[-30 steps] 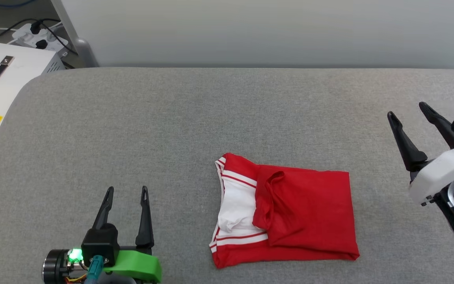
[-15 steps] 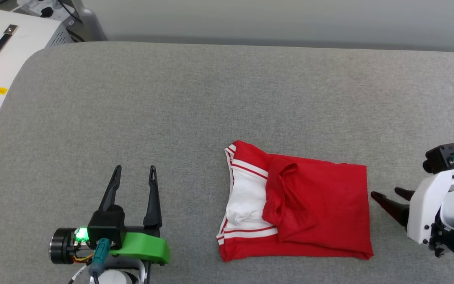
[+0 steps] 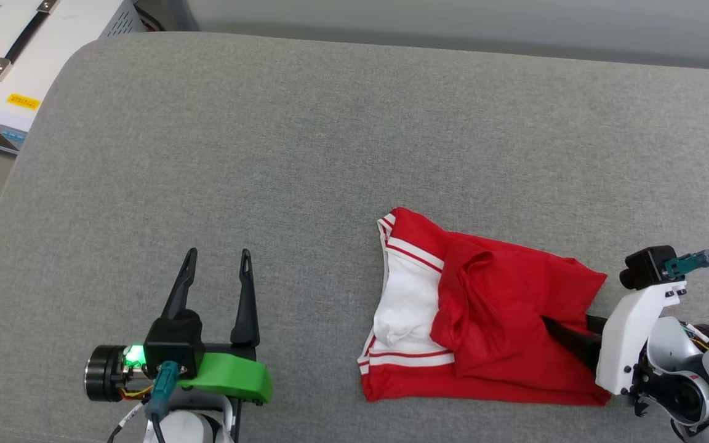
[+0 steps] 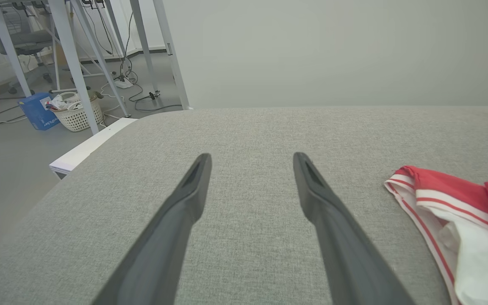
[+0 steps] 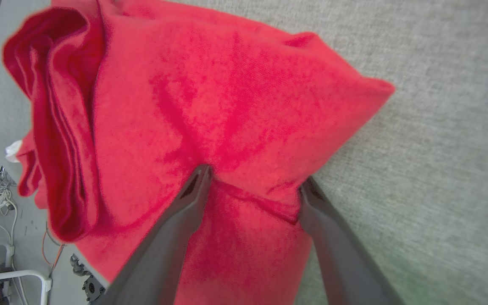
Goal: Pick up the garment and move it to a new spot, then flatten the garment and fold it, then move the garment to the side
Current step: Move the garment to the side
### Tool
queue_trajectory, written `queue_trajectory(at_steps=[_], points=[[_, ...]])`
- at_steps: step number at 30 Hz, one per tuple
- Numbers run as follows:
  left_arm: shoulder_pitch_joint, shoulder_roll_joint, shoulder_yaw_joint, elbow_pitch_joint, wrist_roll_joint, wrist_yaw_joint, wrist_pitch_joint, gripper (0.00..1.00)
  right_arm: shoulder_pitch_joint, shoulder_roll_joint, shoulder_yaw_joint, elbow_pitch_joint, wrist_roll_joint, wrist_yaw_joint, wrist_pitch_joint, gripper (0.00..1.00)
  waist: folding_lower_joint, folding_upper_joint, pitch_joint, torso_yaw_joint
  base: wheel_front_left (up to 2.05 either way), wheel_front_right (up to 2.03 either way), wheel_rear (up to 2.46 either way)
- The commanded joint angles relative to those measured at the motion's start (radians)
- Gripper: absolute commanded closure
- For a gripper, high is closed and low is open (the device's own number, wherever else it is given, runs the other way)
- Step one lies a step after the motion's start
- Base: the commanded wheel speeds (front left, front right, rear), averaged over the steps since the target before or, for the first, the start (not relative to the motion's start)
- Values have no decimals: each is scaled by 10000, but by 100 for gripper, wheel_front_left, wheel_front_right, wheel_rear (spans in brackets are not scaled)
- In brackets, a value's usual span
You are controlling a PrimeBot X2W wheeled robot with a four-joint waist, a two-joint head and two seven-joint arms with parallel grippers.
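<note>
Grey padded surface bearing the folded garment: right gripper, fingers spread at its edge, should pinch all layers together before sliding; left gripper likewise spread, apart

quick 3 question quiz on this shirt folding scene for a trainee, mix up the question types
1. True or false: the left hand is touching the garment.
2. Pick one. The right hand is: A) shut, clear of the cloth; B) open, fingertips against the garment's red cloth at its right end; C) open, raised well above the cloth.
3. Fill the gap: the sleeve showing at the garment's left end is ____.

Key: 1 false; 2 B; 3 white.
</note>
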Motion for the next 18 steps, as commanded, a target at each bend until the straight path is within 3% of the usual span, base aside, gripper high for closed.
queue_trajectory(at_steps=[1, 10, 18], points=[[-150, -44, 26, 23, -3, -39, -59, 0, 170, 169, 429, 233, 90, -7, -95, 100, 0, 0, -49, -10, 0, 0, 0], [141, -4, 246, 137, -17, -25, -59, 0, -876, -810, 1456, -992, -554, -7, -1618, 100, 0, 0, -565, -628, 0, 0, 0], [302, 40, 412, 19, -17, -50, -59, 0, -1683, -2251, 1943, -2600, -734, -7, -1262, 100, 0, 0, -664, -1819, 0, 0, 0]])
